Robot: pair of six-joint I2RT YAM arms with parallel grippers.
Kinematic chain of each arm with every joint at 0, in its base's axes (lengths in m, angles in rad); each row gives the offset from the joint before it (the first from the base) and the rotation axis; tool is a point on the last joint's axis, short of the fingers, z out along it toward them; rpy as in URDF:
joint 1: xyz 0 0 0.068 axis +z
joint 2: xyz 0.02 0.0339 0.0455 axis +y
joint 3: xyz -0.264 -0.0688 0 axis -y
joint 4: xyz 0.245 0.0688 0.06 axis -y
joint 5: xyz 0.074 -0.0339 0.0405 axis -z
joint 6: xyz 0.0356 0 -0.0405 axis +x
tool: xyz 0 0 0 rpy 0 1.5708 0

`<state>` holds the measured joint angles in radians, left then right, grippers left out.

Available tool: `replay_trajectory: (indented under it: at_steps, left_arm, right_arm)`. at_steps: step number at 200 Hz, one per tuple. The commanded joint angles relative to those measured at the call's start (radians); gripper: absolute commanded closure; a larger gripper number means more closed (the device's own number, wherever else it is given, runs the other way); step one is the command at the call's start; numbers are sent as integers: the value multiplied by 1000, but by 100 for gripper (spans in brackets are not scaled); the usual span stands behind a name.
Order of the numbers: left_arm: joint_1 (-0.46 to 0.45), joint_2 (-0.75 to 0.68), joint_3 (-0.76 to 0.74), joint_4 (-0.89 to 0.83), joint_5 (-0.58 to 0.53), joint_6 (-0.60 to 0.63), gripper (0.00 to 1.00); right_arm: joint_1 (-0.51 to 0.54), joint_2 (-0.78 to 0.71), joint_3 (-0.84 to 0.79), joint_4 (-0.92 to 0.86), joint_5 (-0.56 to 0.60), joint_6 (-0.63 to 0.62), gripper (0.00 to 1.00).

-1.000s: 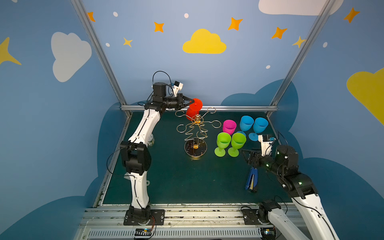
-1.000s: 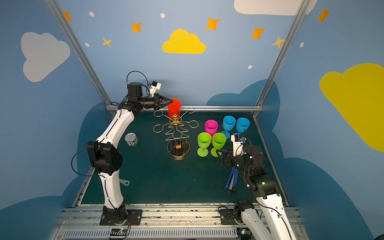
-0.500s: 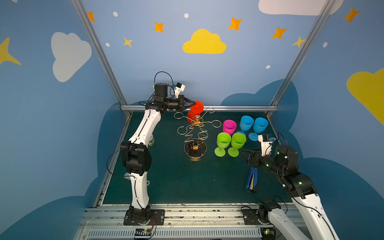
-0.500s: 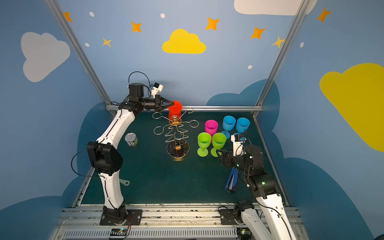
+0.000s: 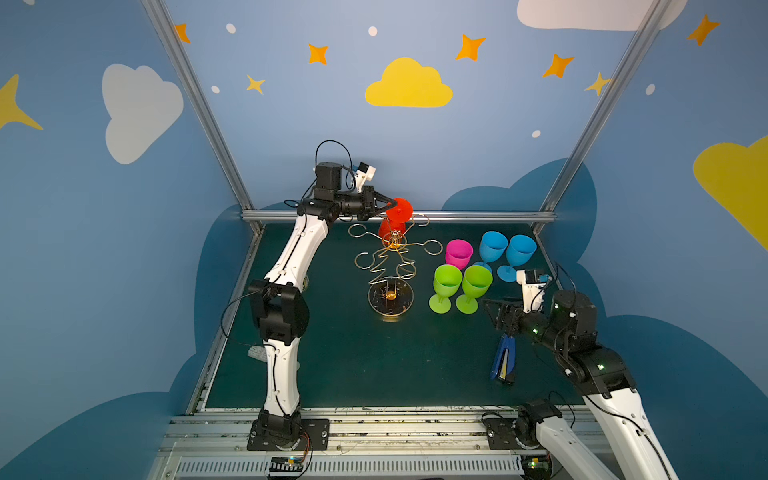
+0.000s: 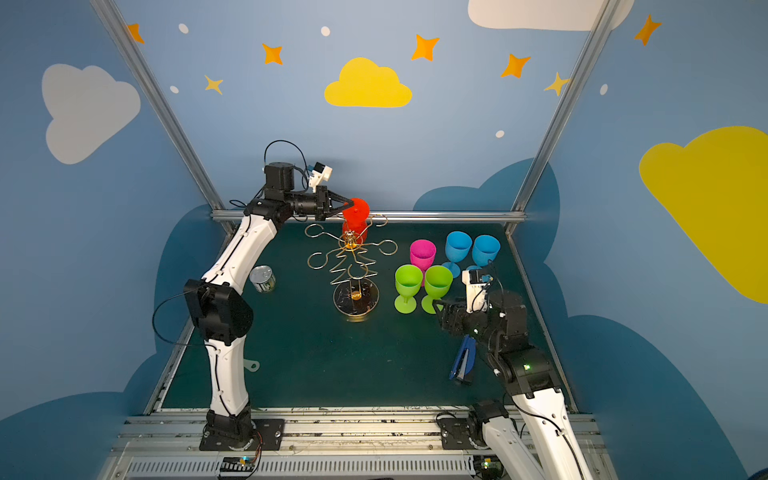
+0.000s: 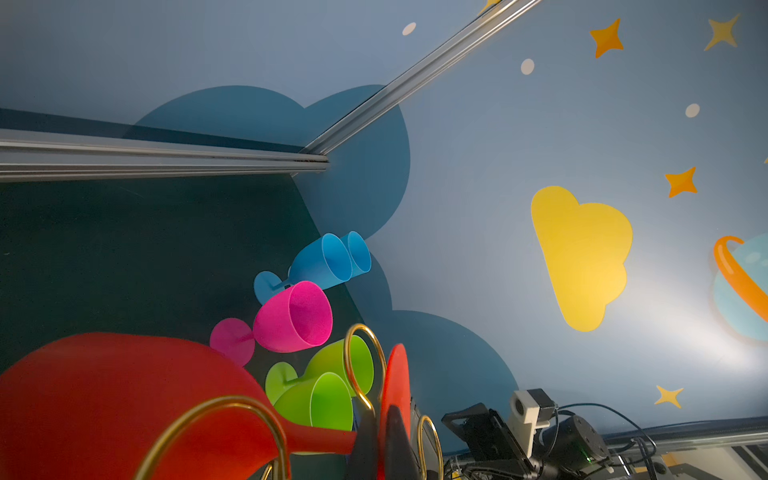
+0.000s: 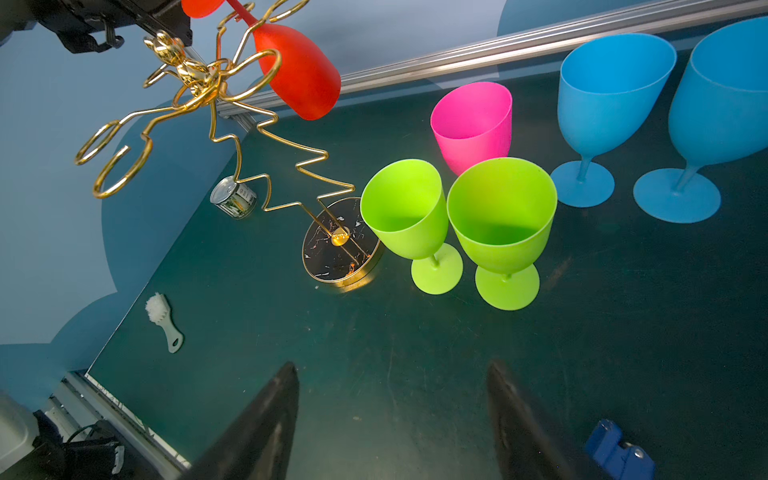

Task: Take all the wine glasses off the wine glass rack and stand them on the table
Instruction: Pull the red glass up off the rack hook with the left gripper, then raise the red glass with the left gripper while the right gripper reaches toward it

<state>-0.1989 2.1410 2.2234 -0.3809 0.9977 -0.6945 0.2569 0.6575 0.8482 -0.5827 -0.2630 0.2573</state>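
The red wine glass (image 5: 387,227) (image 6: 353,231) hangs bowl-down and tilted from a back arm of the gold wine glass rack (image 5: 390,266) (image 6: 351,266). In the right wrist view its stem still lies between that arm's wires, bowl (image 8: 299,79) below. My left gripper (image 5: 388,204) (image 6: 345,203) (image 7: 380,415) reaches in from the left and is shut on the glass's flat foot (image 7: 397,382). My right gripper (image 5: 492,309) (image 6: 440,309) (image 8: 392,365) hovers open and empty over the mat, right of the rack.
Two green glasses (image 5: 461,286), a pink one (image 5: 458,253) and two blue ones (image 5: 507,251) stand upright right of the rack. A blue stapler (image 5: 503,361) lies under my right arm. A tin can (image 6: 262,278) and a white brush (image 8: 160,316) sit at the left.
My left gripper has shifted slightly to the right with the red glass's foot in it. The right arm has not moved.
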Motion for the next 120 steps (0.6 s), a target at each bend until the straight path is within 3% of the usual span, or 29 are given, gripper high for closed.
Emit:
replay_trajectory:
  at_steps: [1, 94, 120]
  left_arm:
    - [3, 17, 30, 61, -17, -33, 96]
    - [44, 69, 96, 471, -3, -388, 96]
    - [86, 45, 32, 718, 3, -599, 96]
  right_arm:
    - [3, -12, 32, -14, 5, -3, 29]
    - [2, -60, 30, -10, 64, -19, 29]
    - [2, -65, 40, -12, 57, -35, 29]
